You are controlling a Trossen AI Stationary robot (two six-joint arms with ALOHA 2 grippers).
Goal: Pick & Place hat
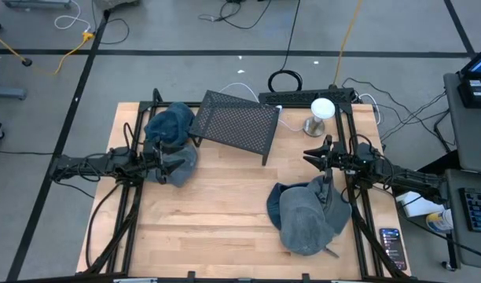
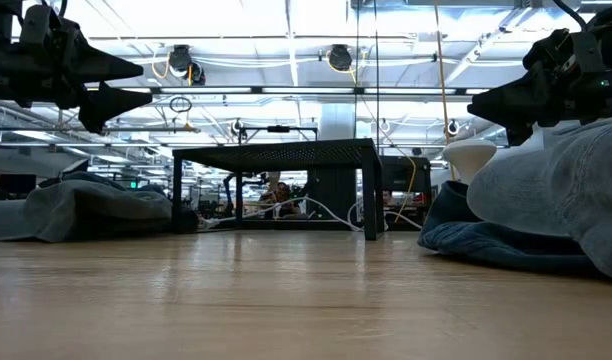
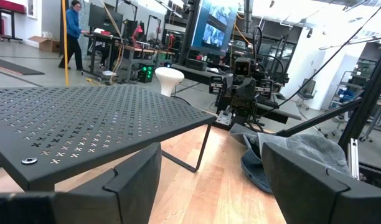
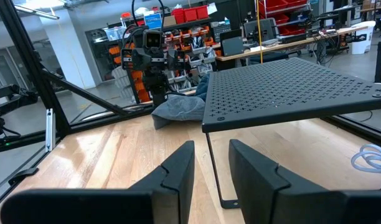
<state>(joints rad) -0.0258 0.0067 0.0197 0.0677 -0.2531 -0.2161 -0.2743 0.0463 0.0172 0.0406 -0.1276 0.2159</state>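
Near edge of wooden surface (image 1: 225,228): grey hat (image 1: 307,216) lying crumpled under right end effector (image 1: 317,151), fingers parted, empty. Left end effector (image 1: 171,161) open beside second hat (image 1: 171,130). Farther back: black perforated rack (image 1: 236,122), white lamp (image 1: 321,110). Left wrist view shows a person (image 3: 72,31) in room.

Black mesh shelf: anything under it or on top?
The black mesh shelf carries nothing on top. In the low view, only bare wooden table and a white cable show beneath it, between its legs. The far corner beside the left blue hat is hidden.
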